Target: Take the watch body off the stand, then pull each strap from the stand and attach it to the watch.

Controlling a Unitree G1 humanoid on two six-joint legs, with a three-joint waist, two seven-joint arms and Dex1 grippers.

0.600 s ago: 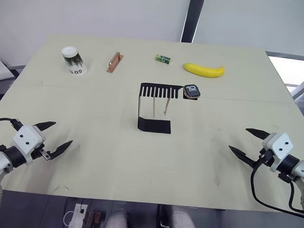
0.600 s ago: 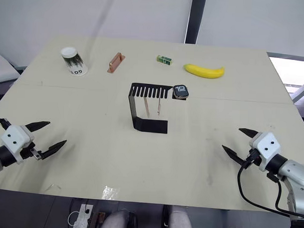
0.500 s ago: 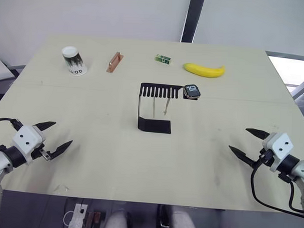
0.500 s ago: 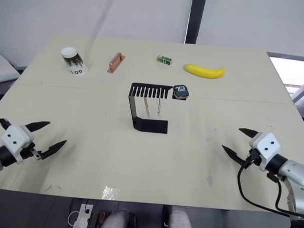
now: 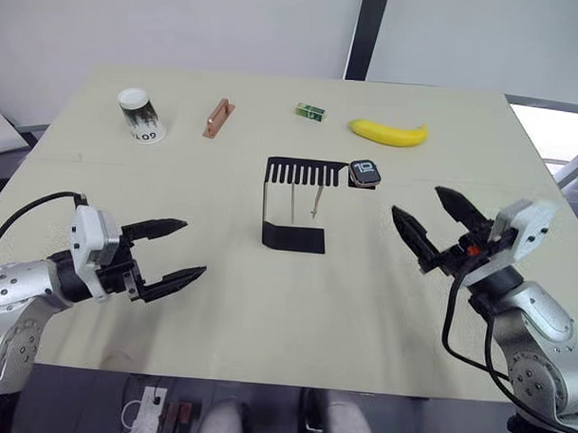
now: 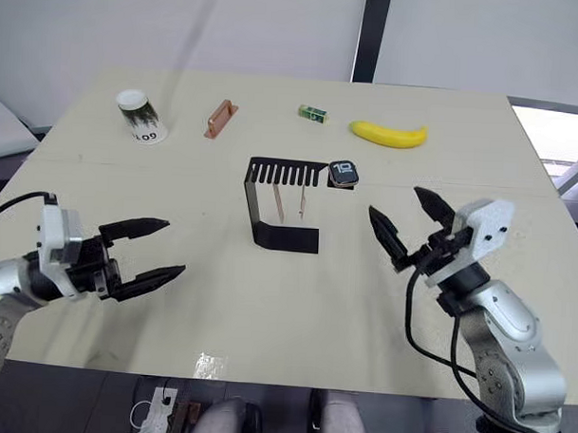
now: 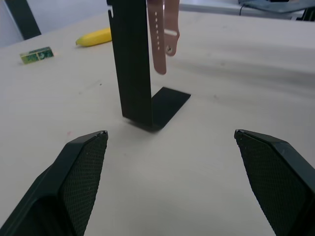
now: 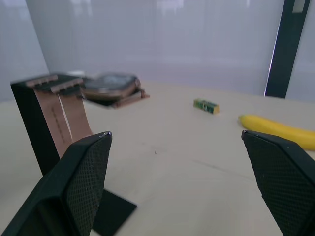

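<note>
The stand [image 5: 294,205] sits mid-counter [image 5: 220,300], watch body [image 5: 365,173] on its 3 o'clock end, straps [image 5: 315,200] hanging beneath; banana [image 5: 388,133] at 1 o'clock, cup [image 5: 141,115] at 10 o'clock.

Grey metallic forearms end in white wrist blocks with dark screws, tapered black textured fingers, looping black cables.

Even, bright, diffuse light covers the table [image 5: 220,300]; shadows are soft and faint, the clearest being those beneath the arms. At 3 o'clock in the head views a window patch is blown out white. In the right wrist view the watch body [image 8: 109,84] is blurred, the near fingertips [image 8: 74,182] sharp. The banana [image 7: 96,37] in the left wrist view is slightly soft.
</note>
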